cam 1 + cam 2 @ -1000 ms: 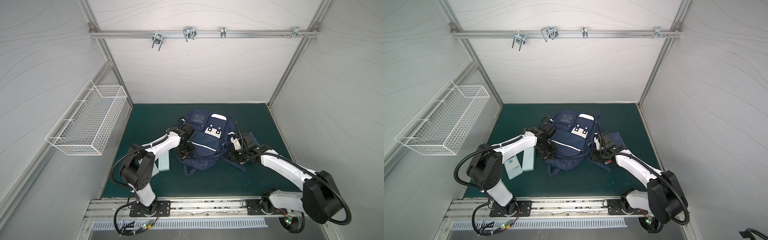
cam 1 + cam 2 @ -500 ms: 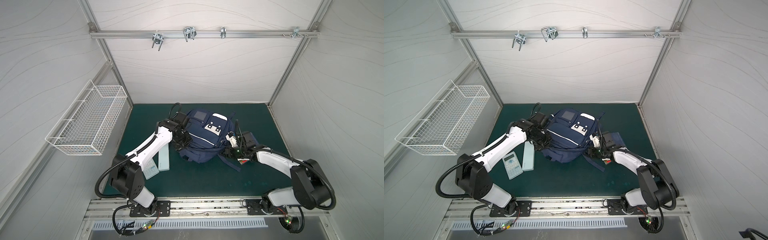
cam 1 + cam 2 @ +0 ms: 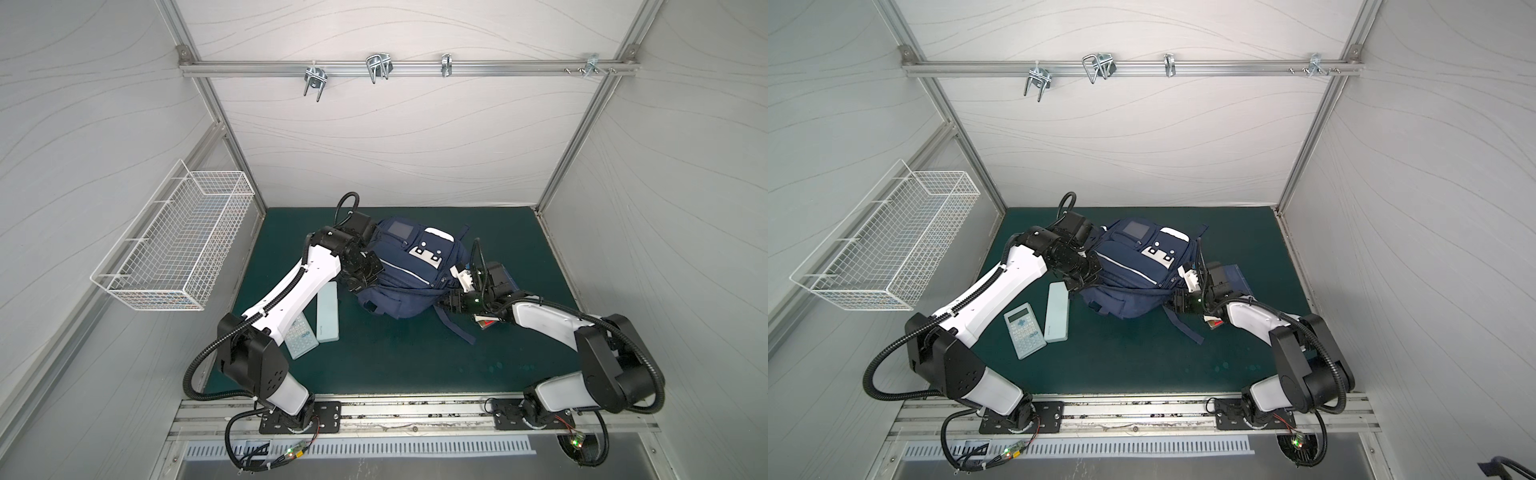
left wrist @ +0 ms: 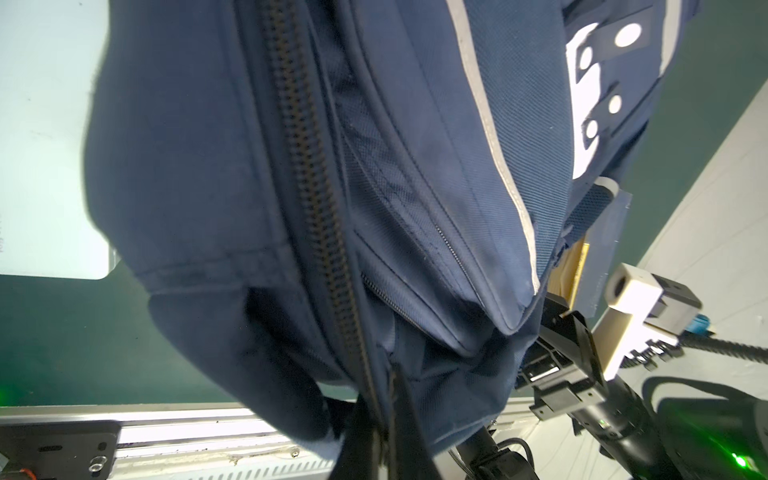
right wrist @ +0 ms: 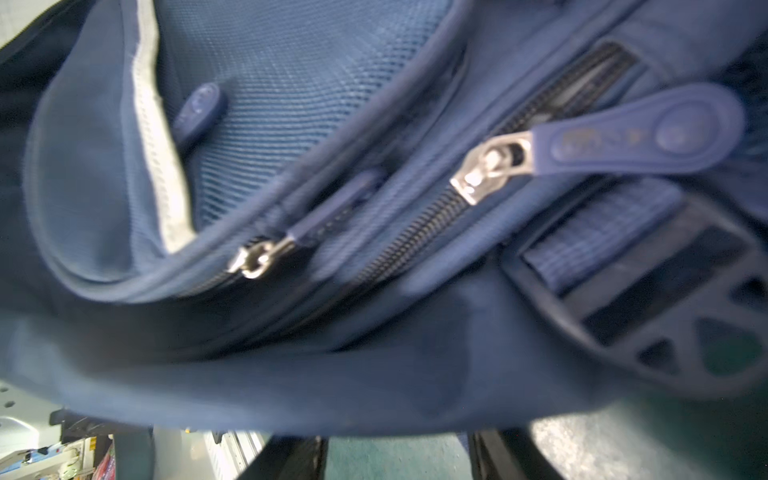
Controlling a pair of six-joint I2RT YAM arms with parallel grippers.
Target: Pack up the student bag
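The student bag [image 3: 1138,270] is seen lying at the frame's centre on the green tabletop [image 3: 1142,361], flanked closely by the left end effector [image 3: 1079,284] and the right end effector [image 3: 1176,305]. A calculator [image 3: 1024,330] and a pale pencil case [image 3: 1056,312] are laid side by side left of centre.

White arms [image 3: 309,286], black joints [image 3: 253,365] (ribbed black cables [image 3: 188,376]).

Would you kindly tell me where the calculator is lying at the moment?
In a top view the calculator lies flat on the green mat, on the left side, right beside the pale case, front-left of the student bag.
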